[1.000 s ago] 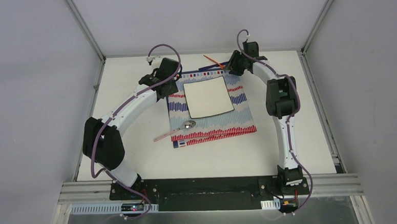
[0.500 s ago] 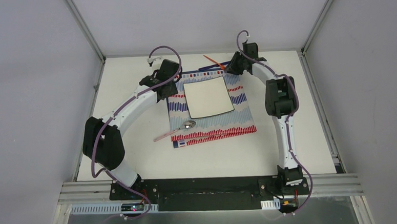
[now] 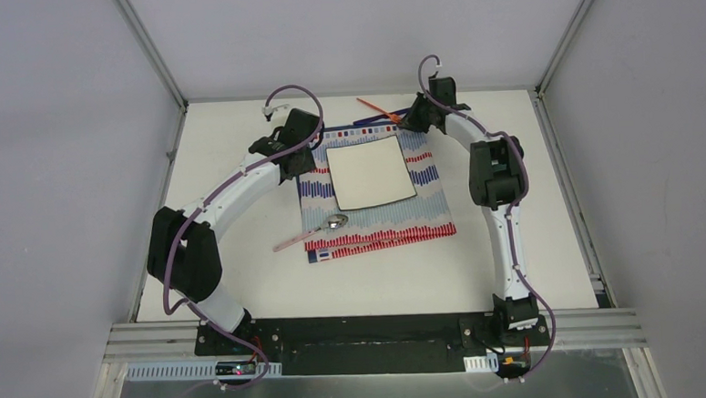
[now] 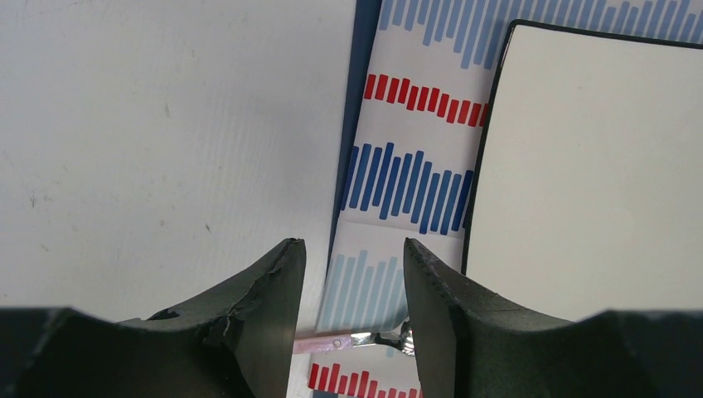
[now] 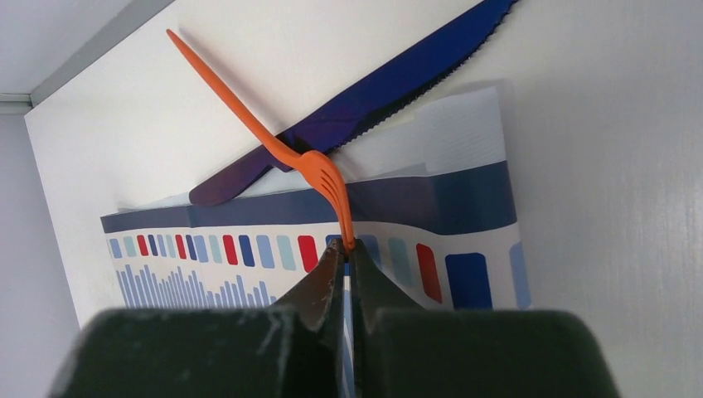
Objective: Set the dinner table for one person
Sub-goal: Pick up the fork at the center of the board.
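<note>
The white desk (image 3: 244, 269) lies beneath both my hands, a striped cloth (image 3: 423, 218) at its middle. My right hand (image 5: 346, 249), at the cloth's far edge, pinches the tines of an orange fork (image 5: 249, 116) crossing a blue knife (image 5: 398, 79). My left hand (image 4: 352, 250) hovers half spread and empty over the cloth's left edge, beside the white plate (image 4: 597, 166).

The large flat matte-white rectangular desk (image 3: 381, 280) lies level and fills the floor of the work cell, its long sides running left to right. Grey aluminium rails (image 3: 163, 192) edge it along the left, right and near sides. The surface is smooth and dull, without gloss. Close up in the left wrist view, it shows a few faint dark specks and fine scuffs.
</note>
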Robot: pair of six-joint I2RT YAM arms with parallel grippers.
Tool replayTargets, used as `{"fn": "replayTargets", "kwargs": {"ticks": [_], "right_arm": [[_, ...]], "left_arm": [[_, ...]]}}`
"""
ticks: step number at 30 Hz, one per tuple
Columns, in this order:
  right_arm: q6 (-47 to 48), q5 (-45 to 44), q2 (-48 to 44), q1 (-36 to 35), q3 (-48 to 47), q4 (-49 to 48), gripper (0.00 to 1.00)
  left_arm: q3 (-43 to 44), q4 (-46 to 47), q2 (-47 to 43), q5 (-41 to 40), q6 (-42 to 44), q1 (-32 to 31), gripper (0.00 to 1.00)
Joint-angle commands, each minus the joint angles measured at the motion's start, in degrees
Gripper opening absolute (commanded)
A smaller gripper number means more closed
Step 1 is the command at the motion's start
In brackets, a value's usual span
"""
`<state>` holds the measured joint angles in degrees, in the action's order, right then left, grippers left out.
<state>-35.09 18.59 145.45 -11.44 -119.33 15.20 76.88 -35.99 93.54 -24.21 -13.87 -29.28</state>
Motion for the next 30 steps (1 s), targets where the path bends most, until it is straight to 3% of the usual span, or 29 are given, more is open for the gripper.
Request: {"fn": "replayTargets", "kwargs": {"ticks": [1,24,30], "right_arm": [[0.19,-0.74,0.07,-0.72,-1.19,-1.27,0.00],[6.83,-0.79,-22.11,-1.45,6.61,1.31,0.00],[10.11,0.01,-27.23,-3.68,5.06,10.01,0.00]], "left_arm": [[-0.58,1.12,-0.81,-2.37,0.77,-0.17,0.48],[-0.67,1.91,-0.54,-2.62,0.77,-0.17,0.47],[-1.08,1.95,-1.99,-4.07,0.85,-0.17,0.47]]}}
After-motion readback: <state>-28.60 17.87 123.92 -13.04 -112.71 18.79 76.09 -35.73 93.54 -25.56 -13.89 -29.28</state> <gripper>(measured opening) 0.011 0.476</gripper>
